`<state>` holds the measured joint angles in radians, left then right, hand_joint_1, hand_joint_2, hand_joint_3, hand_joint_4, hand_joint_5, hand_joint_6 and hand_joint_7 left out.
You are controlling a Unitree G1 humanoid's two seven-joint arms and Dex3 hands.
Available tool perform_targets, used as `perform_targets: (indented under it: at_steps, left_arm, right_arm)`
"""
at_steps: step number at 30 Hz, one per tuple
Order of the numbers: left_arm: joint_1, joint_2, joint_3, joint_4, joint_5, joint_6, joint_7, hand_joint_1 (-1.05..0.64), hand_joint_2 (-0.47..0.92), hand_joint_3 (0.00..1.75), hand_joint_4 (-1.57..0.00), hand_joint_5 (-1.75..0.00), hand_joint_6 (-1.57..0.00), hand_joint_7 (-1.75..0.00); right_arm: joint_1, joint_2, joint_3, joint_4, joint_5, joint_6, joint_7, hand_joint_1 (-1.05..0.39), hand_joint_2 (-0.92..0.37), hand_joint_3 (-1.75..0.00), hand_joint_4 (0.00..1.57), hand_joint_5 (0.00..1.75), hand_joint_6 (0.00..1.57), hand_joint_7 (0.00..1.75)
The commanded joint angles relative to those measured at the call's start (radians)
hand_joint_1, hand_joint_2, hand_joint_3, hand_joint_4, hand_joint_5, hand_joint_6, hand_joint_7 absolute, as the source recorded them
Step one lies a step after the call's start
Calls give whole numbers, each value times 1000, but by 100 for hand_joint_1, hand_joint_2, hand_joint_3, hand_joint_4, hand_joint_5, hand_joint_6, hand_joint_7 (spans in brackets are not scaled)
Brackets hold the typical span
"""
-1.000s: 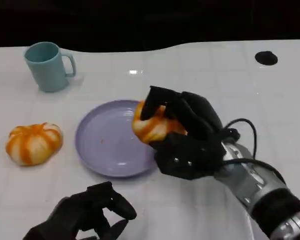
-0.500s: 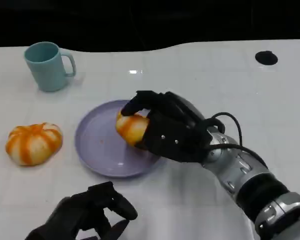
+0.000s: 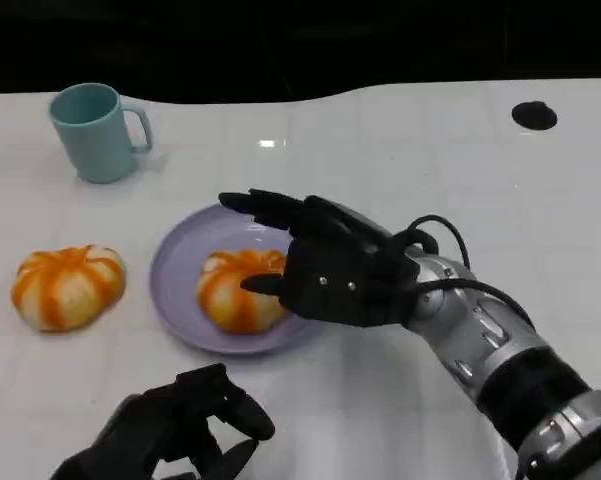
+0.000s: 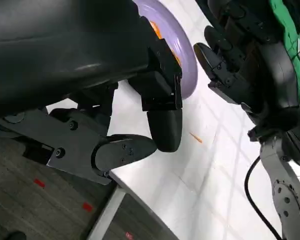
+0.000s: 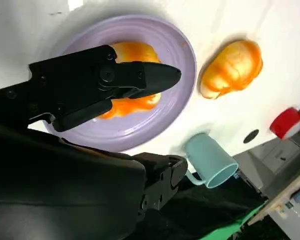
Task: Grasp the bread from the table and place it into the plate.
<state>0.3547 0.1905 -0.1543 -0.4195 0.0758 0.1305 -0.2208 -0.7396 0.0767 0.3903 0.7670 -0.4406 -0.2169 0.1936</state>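
Nearest to me, my left hand [image 3: 175, 430] hovers low over the white counter [image 3: 400, 170], its fingers [image 3: 242, 417] curled in on nothing; in the left wrist view the same fingers [image 4: 159, 122] bend inward above the counter edge.

Just beyond it my right hand [image 3: 330, 270] hangs over the near-right side of the purple plate [image 3: 180, 275], fingers [image 3: 265, 208] spread and stretched out, holding nothing. The bread [image 3: 238, 288] lies in the plate just under and ahead of my right fingers; whether the thumb tip touches its side I cannot tell. In the right wrist view my open fingers [image 5: 140, 75] cross in front of that bread [image 5: 135, 52], hiding its middle, with the plate [image 5: 182, 85] rim around it.

Out past my left fingers, well apart from the plate, a second orange-striped bun [image 3: 68, 286] sits on the counter. Farther still, a teal mug [image 3: 95, 132] stands upright, handle turned toward the plate side. Far beyond my right fingers is a small black round spot [image 3: 533, 116] on the counter.
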Motion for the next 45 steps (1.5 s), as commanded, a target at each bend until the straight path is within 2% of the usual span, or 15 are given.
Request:
perform_targets:
  at_steps: [1, 11, 14, 19, 20, 21, 22, 23, 25, 31, 32, 37, 41, 42, 45]
  left_arm:
    - [3, 6, 9, 9, -3, -29, 4, -20, 83, 62, -63, -175, -63, -126]
    - [-18, 15, 14, 20, 11, -24, 7, -20, 78, 69, -62, -175, -62, -130]
    - [-23, 13, 15, 25, 13, -26, 8, -21, 77, 70, -63, -175, -62, -129]
    - [-22, 11, 15, 23, 9, -26, 7, -21, 77, 71, -64, -175, -62, -129]
    - [-22, 11, 15, 22, 8, -24, 6, -21, 77, 71, -64, -175, -62, -129]
    - [-22, 11, 15, 18, 8, -16, 6, -21, 77, 72, -64, -175, -62, -129]
    - [-23, 11, 15, 14, 9, -8, 6, -20, 77, 72, -62, -175, -62, -129]
    - [-23, 11, 14, 13, 10, -5, 6, -20, 77, 72, -62, -175, -62, -128]
    - [-23, 13, 14, 14, 11, -5, 5, -21, 77, 72, -62, -175, -62, -128]
    - [-15, 23, 20, 2, 16, -7, 0, -22, 78, 70, -63, -175, -62, -127]
    - [-13, 22, 21, 2, 14, -7, 0, -22, 78, 70, -63, -175, -62, -127]
    - [-10, 20, 18, -2, 15, -8, -2, -22, 78, 70, -63, -175, -63, -127]
    - [-8, 16, 17, -11, 12, 6, -3, -22, 78, 69, -63, -175, -63, -126]
    - [-7, 16, 16, -14, 11, 11, -4, -23, 78, 69, -63, -175, -63, -126]
    - [-7, 16, 17, -22, 9, 25, -5, -23, 79, 68, -62, -175, -63, -126]
  right_arm:
    - [50, -46, 2, -102, 8, 19, 29, -69, -92, -42, 2, 3, 12, 0]
    - [202, -153, -24, -374, 40, 42, 81, -66, -92, -41, 11, 9, 17, 3]
    - [272, -194, -40, -455, 66, 16, 88, -63, -92, -38, 15, 12, 20, 4]
    - [402, -264, -89, -574, 123, -81, 82, -58, -92, -33, 29, 23, 32, 10]
    - [423, -274, -99, -593, 132, -96, 79, -57, -92, -32, 30, 26, 34, 11]
    - [452, -289, -115, -616, 140, -123, 70, -56, -92, -31, 26, 41, 35, 11]
    - [474, -301, -127, -634, 146, -142, 65, -55, -92, -30, 22, 64, 38, 13]
    - [500, -315, -142, -651, 160, -161, 65, -53, -92, -30, 20, 73, 40, 14]
    - [547, -333, -168, -690, 188, -168, 74, -50, -92, -28, 21, 83, 44, 17]
    - [680, -380, -220, -814, 234, -151, 88, -43, -92, -26, 28, 94, 53, 22]
    - [699, -382, -227, -832, 240, -146, 89, -41, -92, -25, 28, 103, 55, 25]
    - [780, -397, -270, -896, 244, -145, 75, -39, -92, -22, 33, 124, 60, 39]
    - [844, -391, -306, -944, 246, -135, 54, -35, -92, -20, 43, 132, 56, 75]
    - [856, -389, -312, -954, 239, -131, 46, -32, -92, -20, 48, 136, 59, 83]
    - [904, -371, -326, -999, 213, -98, 8, -22, -89, -25, 56, 148, 65, 96]
